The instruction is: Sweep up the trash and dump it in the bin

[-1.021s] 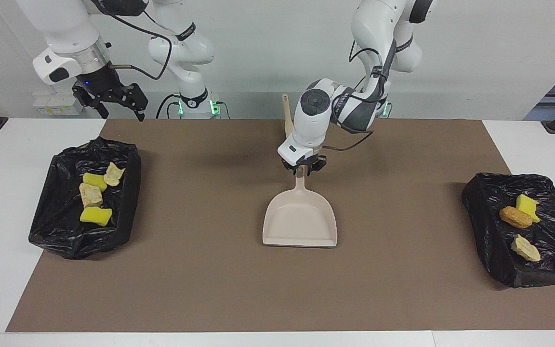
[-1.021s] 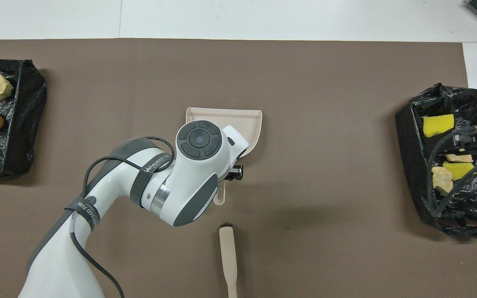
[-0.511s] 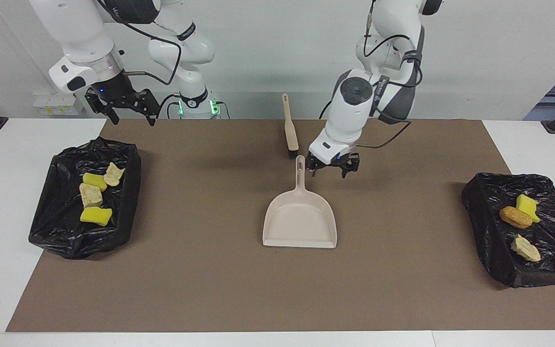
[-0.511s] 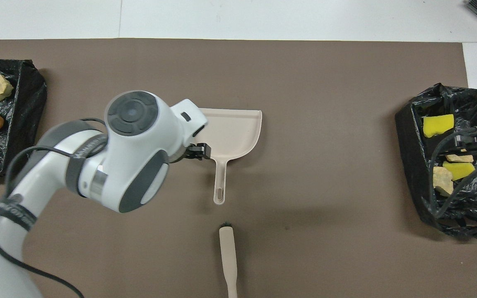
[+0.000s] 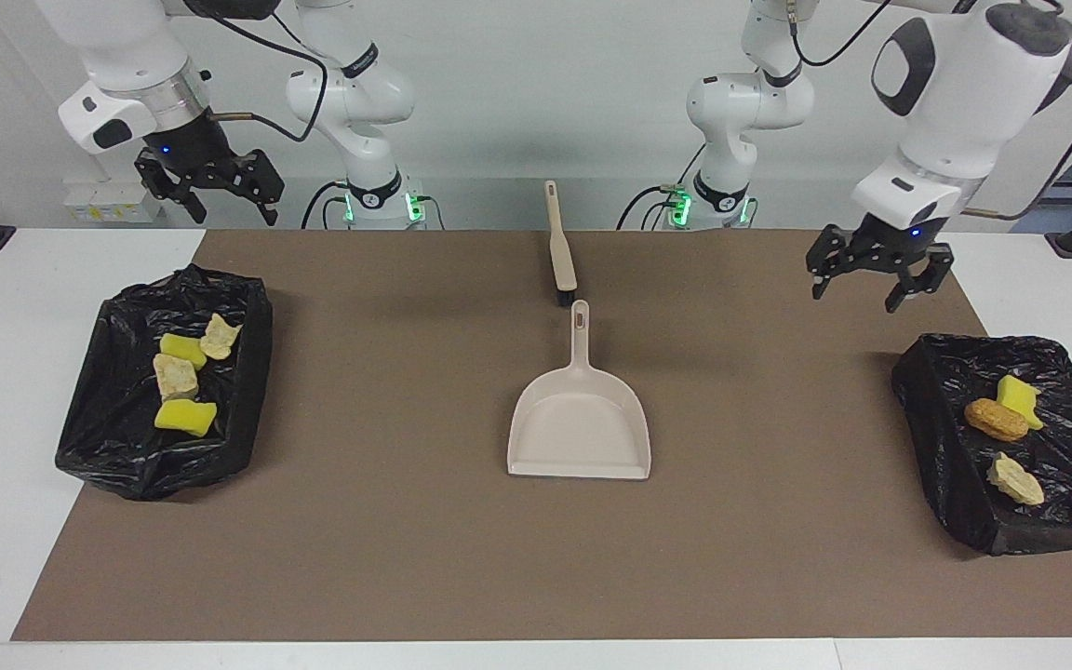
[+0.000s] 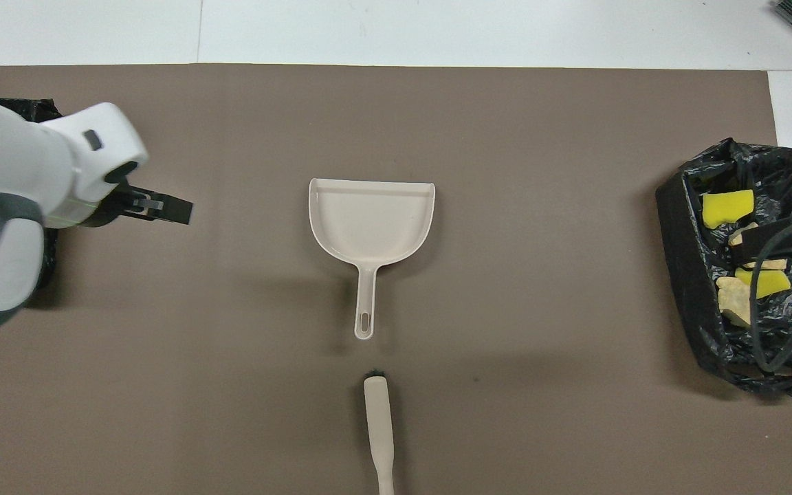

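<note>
The beige dustpan (image 5: 579, 423) lies empty on the brown mat in the middle; it also shows in the overhead view (image 6: 370, 223). The trash lies in two black-lined bins. The bin (image 5: 252, 372) at the right arm's end holds yellow (image 5: 184, 416) and tan (image 5: 175, 375) pieces. The bin (image 5: 927, 419) at the left arm's end holds a yellow piece (image 5: 1018, 395), a brown piece (image 5: 995, 419) and a tan piece (image 5: 1015, 479). My left gripper (image 5: 874, 279) is open and empty, up over the mat beside that bin. My right gripper (image 5: 210, 191) is open and empty, raised over the table's edge.
A beige brush (image 5: 559, 247) lies on the mat, nearer to the robots than the dustpan's handle, in line with it; it also shows in the overhead view (image 6: 377, 430). The brown mat (image 5: 406, 521) covers most of the white table.
My left gripper has let go of the dustpan's handle, risen and swung away toward the left arm's end. The dustpan stays put. My right gripper shifted slightly.
</note>
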You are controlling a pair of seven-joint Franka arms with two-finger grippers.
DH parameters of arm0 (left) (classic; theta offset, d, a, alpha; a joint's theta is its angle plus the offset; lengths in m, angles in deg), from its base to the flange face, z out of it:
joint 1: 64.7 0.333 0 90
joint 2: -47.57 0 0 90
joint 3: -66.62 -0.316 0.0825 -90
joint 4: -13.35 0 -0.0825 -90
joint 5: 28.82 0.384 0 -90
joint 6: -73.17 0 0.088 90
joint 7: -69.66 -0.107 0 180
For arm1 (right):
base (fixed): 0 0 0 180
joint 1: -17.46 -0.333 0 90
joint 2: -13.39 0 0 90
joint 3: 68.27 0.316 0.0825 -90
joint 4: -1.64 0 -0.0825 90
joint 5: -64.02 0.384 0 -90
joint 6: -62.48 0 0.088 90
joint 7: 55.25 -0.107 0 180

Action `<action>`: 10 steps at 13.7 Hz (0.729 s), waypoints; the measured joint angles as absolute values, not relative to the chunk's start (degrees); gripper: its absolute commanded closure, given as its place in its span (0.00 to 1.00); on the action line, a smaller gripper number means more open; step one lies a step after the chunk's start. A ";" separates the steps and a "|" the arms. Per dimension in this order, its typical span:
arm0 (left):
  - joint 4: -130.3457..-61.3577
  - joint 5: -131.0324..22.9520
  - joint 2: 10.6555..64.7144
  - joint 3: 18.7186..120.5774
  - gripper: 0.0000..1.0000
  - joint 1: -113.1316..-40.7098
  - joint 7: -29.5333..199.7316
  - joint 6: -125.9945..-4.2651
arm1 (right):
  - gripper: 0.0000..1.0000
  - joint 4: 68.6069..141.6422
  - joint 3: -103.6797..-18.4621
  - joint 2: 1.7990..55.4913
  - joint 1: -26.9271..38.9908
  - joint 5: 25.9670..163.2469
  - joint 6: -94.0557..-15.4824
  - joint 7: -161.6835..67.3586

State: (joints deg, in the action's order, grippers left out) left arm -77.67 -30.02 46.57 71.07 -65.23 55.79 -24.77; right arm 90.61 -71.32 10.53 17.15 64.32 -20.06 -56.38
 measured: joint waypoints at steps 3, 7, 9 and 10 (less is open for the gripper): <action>-75.42 -30.01 47.79 70.96 0.00 -63.88 54.52 -17.24 | 0.00 90.55 -71.43 10.41 17.72 64.25 -18.92 -56.37; -75.49 -30.00 48.93 70.87 0.00 -63.64 54.52 -14.12 | 0.00 90.55 -69.90 9.90 19.70 64.25 -17.80 -56.47; -75.55 -29.22 48.86 71.03 0.00 -63.64 54.59 -14.13 | 0.00 90.55 -69.31 9.84 20.25 64.25 -17.80 -56.60; -75.55 -28.74 48.86 71.10 0.00 -63.64 54.71 -14.14 | 0.00 90.55 -69.31 9.83 20.37 64.25 -17.80 -56.60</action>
State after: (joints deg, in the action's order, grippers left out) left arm -75.55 -28.74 48.86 71.10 -63.64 54.71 -14.14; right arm 90.55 -69.31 9.83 20.37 64.25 -17.80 -56.60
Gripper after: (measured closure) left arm 0.000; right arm 0.000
